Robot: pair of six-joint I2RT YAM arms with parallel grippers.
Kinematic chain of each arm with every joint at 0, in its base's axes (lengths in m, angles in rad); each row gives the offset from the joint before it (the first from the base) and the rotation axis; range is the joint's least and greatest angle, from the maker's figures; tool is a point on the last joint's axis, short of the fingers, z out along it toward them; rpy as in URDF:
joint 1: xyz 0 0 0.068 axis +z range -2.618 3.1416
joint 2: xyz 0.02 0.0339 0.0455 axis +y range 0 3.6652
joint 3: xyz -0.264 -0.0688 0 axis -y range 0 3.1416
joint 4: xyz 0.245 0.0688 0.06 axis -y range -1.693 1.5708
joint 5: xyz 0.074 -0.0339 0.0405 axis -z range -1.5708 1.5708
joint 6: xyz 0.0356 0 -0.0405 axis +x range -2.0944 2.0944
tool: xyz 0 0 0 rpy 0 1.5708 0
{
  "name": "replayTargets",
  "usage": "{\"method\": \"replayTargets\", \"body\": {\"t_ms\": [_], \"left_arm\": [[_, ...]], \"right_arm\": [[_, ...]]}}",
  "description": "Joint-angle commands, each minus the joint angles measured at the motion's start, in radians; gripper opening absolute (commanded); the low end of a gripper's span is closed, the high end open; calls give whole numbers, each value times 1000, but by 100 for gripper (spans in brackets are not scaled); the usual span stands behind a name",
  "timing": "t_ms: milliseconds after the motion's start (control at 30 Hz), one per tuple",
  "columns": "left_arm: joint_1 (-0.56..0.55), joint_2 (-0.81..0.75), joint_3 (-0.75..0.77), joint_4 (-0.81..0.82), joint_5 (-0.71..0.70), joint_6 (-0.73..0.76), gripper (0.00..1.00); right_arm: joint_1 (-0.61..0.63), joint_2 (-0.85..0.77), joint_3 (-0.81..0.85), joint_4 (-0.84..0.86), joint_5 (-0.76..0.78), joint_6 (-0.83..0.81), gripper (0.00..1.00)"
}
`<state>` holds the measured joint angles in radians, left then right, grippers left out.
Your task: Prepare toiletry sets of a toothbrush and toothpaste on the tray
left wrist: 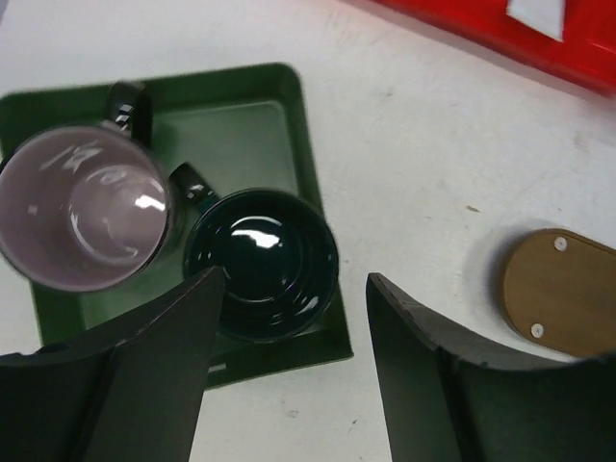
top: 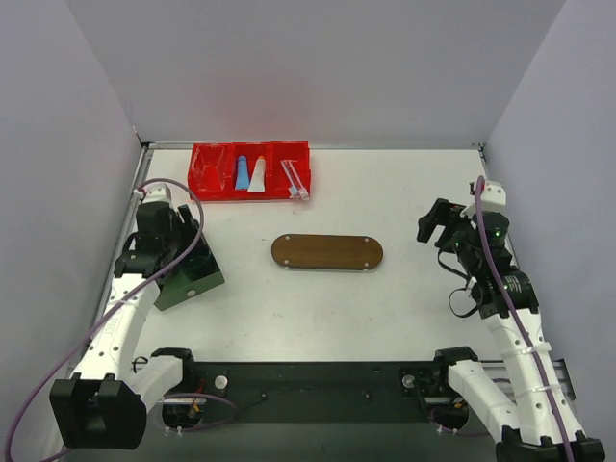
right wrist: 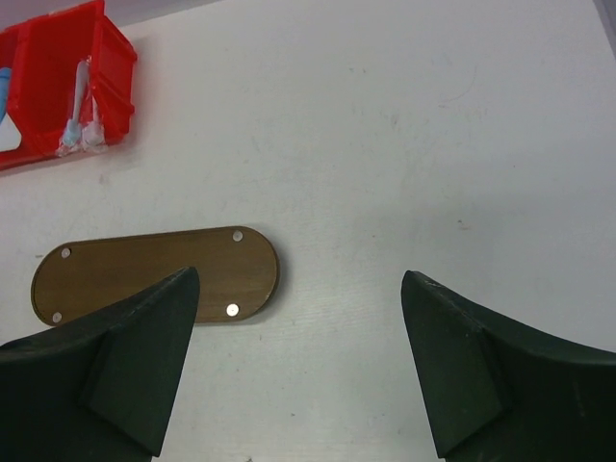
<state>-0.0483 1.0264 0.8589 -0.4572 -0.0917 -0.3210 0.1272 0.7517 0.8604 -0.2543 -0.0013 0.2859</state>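
Tray (top: 327, 252) lying on bench (top: 414, 192), toothpaste tubes (top: 243, 175) and toothbrushes (top: 295, 180) sitting in red bin (top: 207, 173), only left wrist showing me two mugs (left wrist: 260, 255) inside green box (left wrist: 250, 106), left claw (left wrist: 294, 289) closing and right claw (right wrist: 298, 284) hanging released.

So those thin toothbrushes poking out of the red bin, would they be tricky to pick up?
Probably. The toothbrushes look very thin and pale, so likely light and easy to lose from a grip. Their ends poke over the front edge of the red bin, so a nudge might tip them out. They seem film-wrapped, possibly slippery.

Behind the tray (top: 327, 252), tubes (top: 250, 174) and toothbrushes (top: 295, 179) lie in the bin (top: 207, 171).
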Motion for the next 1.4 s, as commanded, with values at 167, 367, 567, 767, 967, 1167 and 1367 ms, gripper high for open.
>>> {"method": "replayTargets", "body": {"t_ms": [167, 367, 567, 767, 967, 1167, 1367], "left_arm": [[18, -49, -92, -124, -250, -253, 68], [184, -2, -138, -54, -134, -282, 64], [196, 37, -133, -37, -76, -247, 59], [194, 67, -135, -20, -48, -230, 55], [192, 136, -126, -20, -3, -211, 50], [192, 173, -116, -18, 27, -194, 36], [192, 207, -106, -15, 35, -182, 31]], "right_arm": [[57, 67, 51, -39, -37, -54, 77], [68, 75, 55, -46, -40, -62, 72], [74, 75, 57, -48, -43, -62, 71], [77, 77, 58, -51, -43, -65, 70], [78, 75, 57, -54, -42, -67, 70], [80, 74, 55, -54, -42, -70, 68], [84, 74, 55, -56, -43, -71, 67]]}}
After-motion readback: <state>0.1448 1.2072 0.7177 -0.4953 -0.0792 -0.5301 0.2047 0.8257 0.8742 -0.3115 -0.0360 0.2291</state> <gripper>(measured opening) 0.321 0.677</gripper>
